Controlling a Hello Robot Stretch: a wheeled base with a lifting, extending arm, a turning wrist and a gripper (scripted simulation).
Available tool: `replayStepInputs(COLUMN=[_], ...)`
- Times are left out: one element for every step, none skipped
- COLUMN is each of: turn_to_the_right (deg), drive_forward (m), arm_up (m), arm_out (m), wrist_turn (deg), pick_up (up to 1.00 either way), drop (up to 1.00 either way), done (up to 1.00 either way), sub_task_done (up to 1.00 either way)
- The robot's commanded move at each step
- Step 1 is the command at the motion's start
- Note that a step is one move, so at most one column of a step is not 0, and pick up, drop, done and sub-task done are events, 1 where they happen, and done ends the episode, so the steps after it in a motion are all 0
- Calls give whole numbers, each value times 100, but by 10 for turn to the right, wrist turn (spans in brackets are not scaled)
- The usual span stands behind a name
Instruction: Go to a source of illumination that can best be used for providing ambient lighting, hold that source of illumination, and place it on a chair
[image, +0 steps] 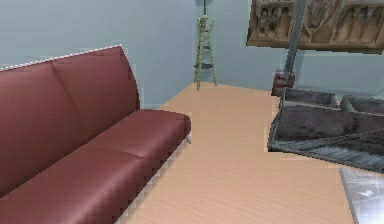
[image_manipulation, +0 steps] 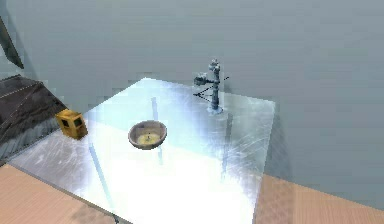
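Note:
A small blue-grey desk lamp (image_manipulation: 212, 88) with a jointed arm stands upright near the far edge of a glass-topped table (image_manipulation: 240, 170) in the arm side view. In the forward view a tall thin stand (image: 205, 50), perhaps a floor lamp, rises in the far corner against the pale blue wall. A dark red sofa (image: 70, 130) runs along the forward view's left. A dark grey cushioned seat (image: 330, 125) stands at the forward view's right.
On the glass table also lie a shallow tan bowl (image_manipulation: 148, 134) and a small yellow box (image_manipulation: 71, 122). A framed picture (image: 315, 22) hangs at the upper right. A small dark red object (image: 281, 83) sits by the far wall. Bare wooden floor (image: 225, 140) lies between sofa and seat.

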Motion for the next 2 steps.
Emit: replayStepInputs(turn_to_the_right=[0, 0], drive_forward=[0, 0], arm_up=[50, 38], arm_out=[0, 0], wrist_turn=[0, 0], pick_up=[0, 0], drop=[0, 0], done=[0, 0], sub_task_done=[0, 0])
